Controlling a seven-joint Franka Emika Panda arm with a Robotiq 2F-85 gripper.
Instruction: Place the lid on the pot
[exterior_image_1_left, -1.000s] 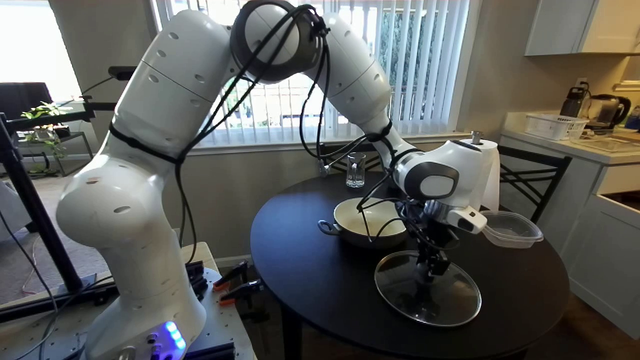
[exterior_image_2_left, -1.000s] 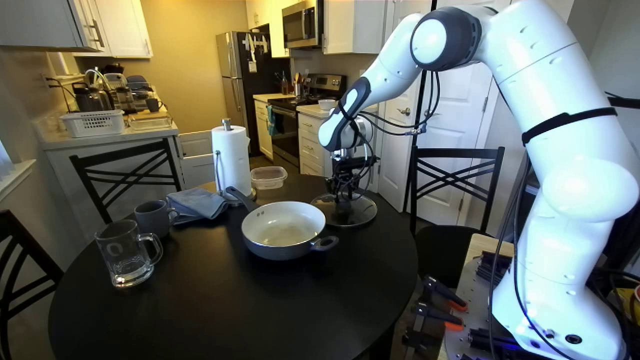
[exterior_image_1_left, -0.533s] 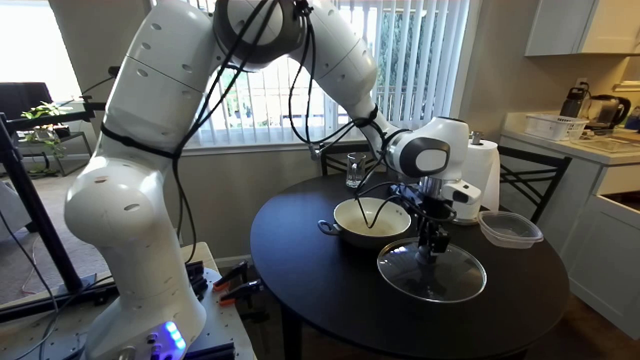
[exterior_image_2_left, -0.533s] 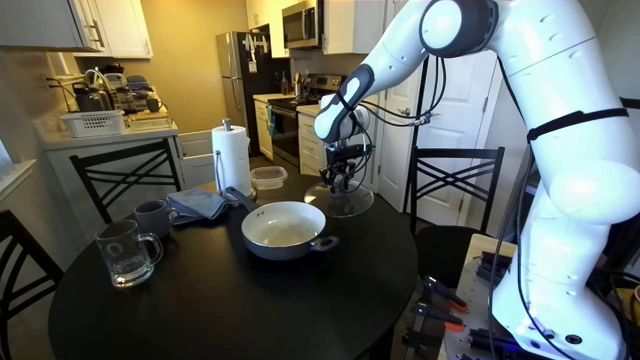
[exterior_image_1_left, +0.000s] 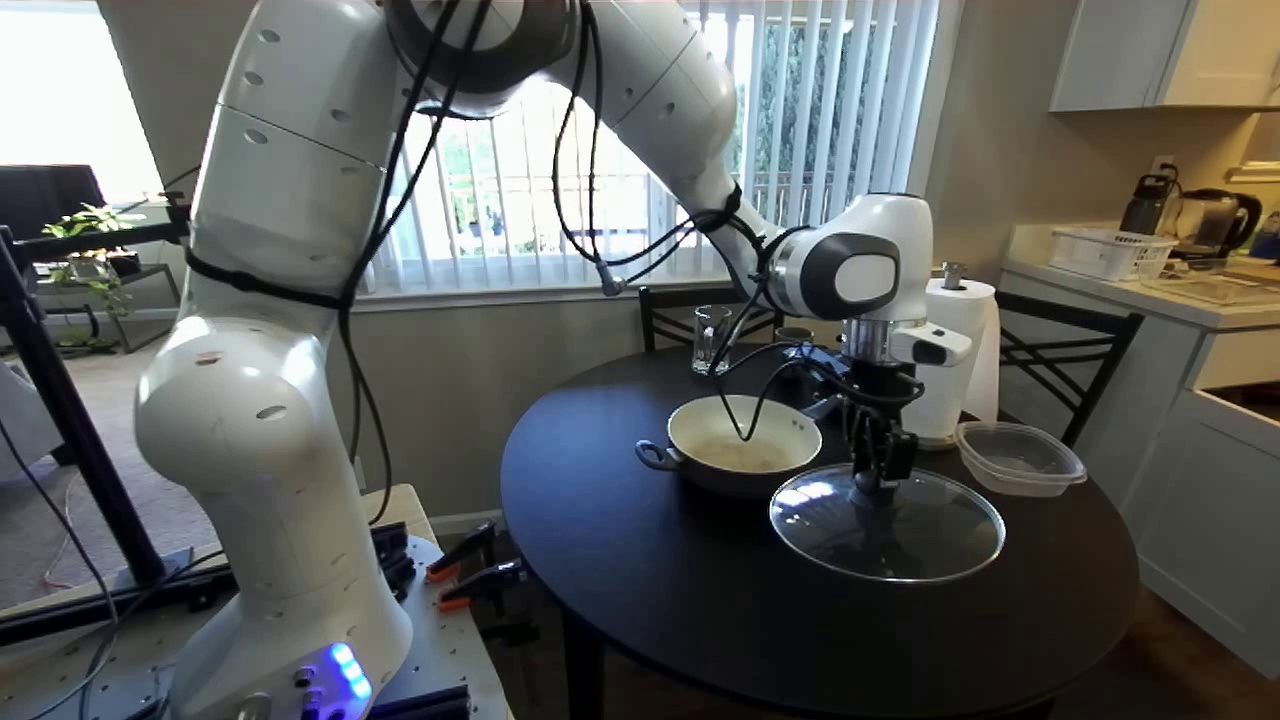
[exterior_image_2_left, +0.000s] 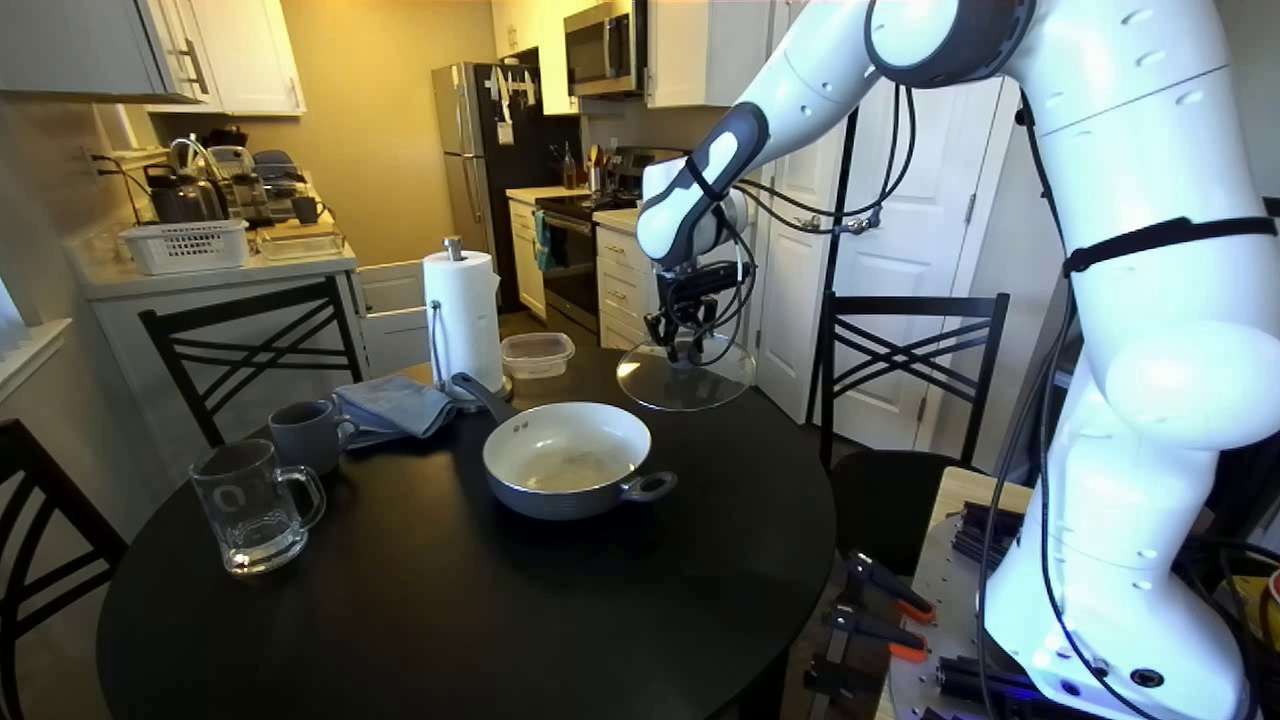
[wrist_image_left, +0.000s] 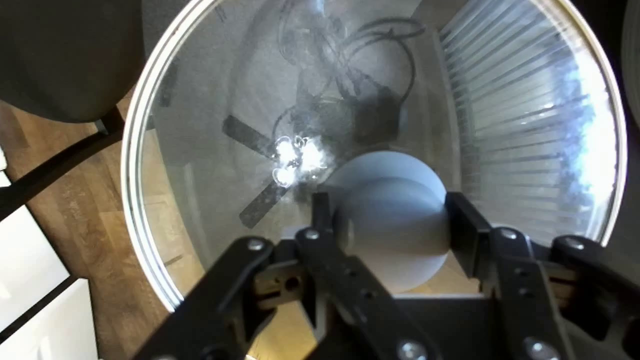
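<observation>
"Glass lid (exterior_image_1_left: 890, 530), metal rim. Where does it lie from the hand (wrist_image_left: 387, 212)?"

"Straight below, at six o'clock in both exterior views. The hand is clamped on its grey knob (wrist_image_left: 392, 240)."

"Where do the fingers (wrist_image_left: 465, 225) touch?"

"In the wrist view, one presses the knob at nine o'clock, one at three. Most of the glass spreads toward twelve."

"Is the lid on the worktop (exterior_image_2_left: 430, 620)?"

"Above it, hanging from the hand."

"And the pot (exterior_image_1_left: 730, 482)?"

"Upright on the worktop, at ten o'clock from the lid in an exterior view; its looped handle (exterior_image_1_left: 655, 457) points to nine."

"Anything else near?"

"In an exterior view, from the hand: a paper roll (exterior_image_1_left: 955, 390) at one o'clock, a plastic dish (exterior_image_1_left: 1020, 487) at three."
</observation>
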